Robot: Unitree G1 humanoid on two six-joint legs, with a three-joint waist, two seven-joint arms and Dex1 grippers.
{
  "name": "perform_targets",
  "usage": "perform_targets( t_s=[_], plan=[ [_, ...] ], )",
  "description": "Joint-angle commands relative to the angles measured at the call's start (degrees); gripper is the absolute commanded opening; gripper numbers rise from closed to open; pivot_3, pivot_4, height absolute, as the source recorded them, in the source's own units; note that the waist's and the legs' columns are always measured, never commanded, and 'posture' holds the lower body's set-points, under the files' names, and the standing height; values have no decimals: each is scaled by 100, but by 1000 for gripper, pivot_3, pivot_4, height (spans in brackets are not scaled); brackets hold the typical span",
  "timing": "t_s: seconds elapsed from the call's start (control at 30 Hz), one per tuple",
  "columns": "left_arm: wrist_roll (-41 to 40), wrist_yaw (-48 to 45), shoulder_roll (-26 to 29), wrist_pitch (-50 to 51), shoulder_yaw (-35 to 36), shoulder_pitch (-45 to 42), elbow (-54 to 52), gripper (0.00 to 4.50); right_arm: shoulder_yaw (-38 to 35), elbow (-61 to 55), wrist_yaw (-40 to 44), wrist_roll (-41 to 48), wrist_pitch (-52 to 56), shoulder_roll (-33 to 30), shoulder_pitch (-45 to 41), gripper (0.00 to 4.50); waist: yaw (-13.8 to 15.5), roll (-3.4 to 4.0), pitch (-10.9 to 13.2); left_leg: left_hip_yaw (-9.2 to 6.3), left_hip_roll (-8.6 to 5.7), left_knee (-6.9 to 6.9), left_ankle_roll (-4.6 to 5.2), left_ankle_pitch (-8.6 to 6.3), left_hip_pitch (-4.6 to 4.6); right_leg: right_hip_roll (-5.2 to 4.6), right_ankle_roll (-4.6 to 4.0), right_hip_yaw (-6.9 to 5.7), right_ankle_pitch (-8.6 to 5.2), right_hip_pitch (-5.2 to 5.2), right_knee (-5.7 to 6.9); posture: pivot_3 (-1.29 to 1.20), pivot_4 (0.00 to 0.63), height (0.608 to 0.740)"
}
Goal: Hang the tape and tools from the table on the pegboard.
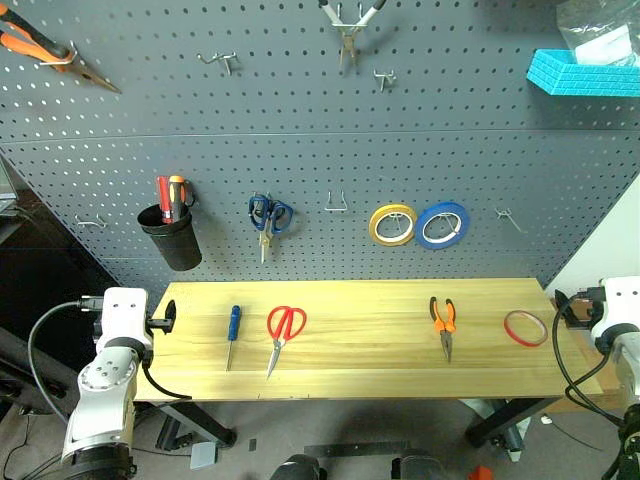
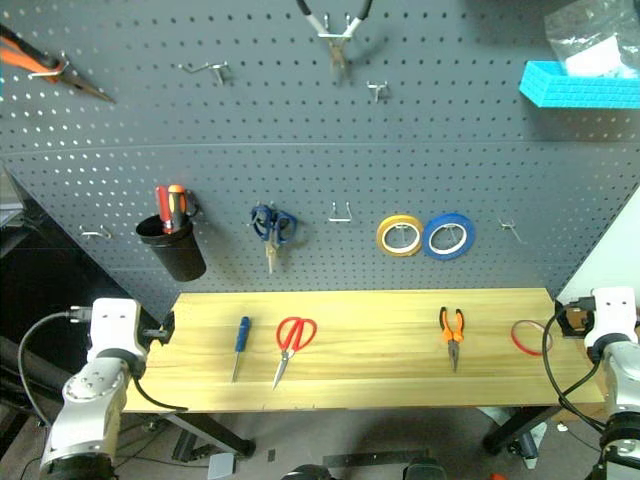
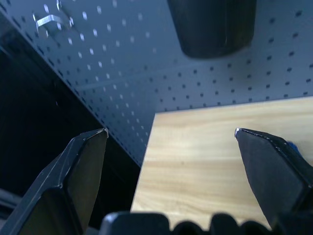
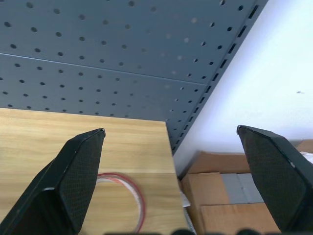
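At the lower left of the head view, the left gripper [image 3: 171,134] sits at the tabletop's [image 1: 370,360] left edge, its fingers [image 3: 80,166] spread wide and empty. Above it, at mid-left on the pegboard [image 1: 300,130], hangs a black cup [image 1: 172,237] holding a red screwdriver [image 1: 163,195] and an orange screwdriver [image 1: 177,193], both standing handle-up. To the right on the board hang blue-handled scissors [image 1: 268,216], then a yellow roll [image 1: 392,224] and a blue roll [image 1: 442,224] side by side. At the upper right a turquoise tray [image 1: 580,73] carries a clear plastic bag [image 1: 600,35].

On the wood, from left to right and well apart, lie the blue-handled screwdriver [image 1: 233,330], the red-handled scissors [image 1: 282,333], the orange-and-black pliers [image 1: 444,323] and the thin red tape ring [image 1: 525,327] near the right end.

At the lower right edge the right gripper [image 4: 171,132] holds its fingers [image 4: 73,171] wide apart with nothing between them, just beside the tape ring. Cardboard boxes [image 4: 220,196] lie past the tabletop's right end.
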Motion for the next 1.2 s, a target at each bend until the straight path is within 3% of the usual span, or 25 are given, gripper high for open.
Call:
perform_targets(
  t_s=[0.03, 0.17, 0.43, 0.63, 0.83, 0.93, 1.2],
  plan=[
    [114, -52, 115, -316, -28, -101, -165, 4486, -75, -34, -47, -3, -154, -137, -83, 4500, -1, 0, 0, 1, 0, 0, 0, 0, 0, 0, 0, 1, 0, 0, 0, -10, 9, 740],
    [161, 39, 85, -310, -12, -104, -157, 4486, -31, -79, -48, -7, -172, -113, -73, 4500, -5, 0, 0, 9, 1, 0, 2, -1, 2, 1, 0, 9, 0, -1, 1, -10, 12, 740],
    [-349, 417, -304, 1407, 306, -228, -746, 4486, 129, -984, 217, 135, 247, 103, 359, 4500, -4, -16, 12, 11, 6, 1, 7, -4, 1, 0, 3, 17, 0, -4, 0, -21, 34, 740],
    [185, 458, -376, 1114, -279, -30, -1405, 4486, 378, -2531, 430, 209, 1120, 398, 902, 4500, -6, -27, 63, 16, 8, 2, 6, -5, -1, 0, 4, 24, 0, -7, 0, -56, 64, 740],
    [-807, -1240, -378, 1976, -1085, -393, -2128, 4486, 737, -3644, 555, 272, 2401, 567, 1090, 4500, -34, -30, 269, 40, 12, 8, 12, -6, -4, 1, 11, 36, 7, -11, 2, -118, 132, 740],
    [-840, -1550, -296, 2262, -1417, -617, -2323, 4486, 794, -3754, 518, 266, 2839, 555, 1010, 4500, -56, -35, 407, 47, 14, 12, 17, -6, -10, 1, 10, 38, 11, -17, 3, -144, 171, 740],
    [-837, -2429, -309, 2828, -2699, -1902, -2515, 4486, 1135, -2566, 811, 42, 3628, 202, -5, 4500, -323, -87, 902, 99, 25, 18, 32, -4, -87, 4, -24, 71, 48, -99, -4, -179, 286, 740]
  ],
)
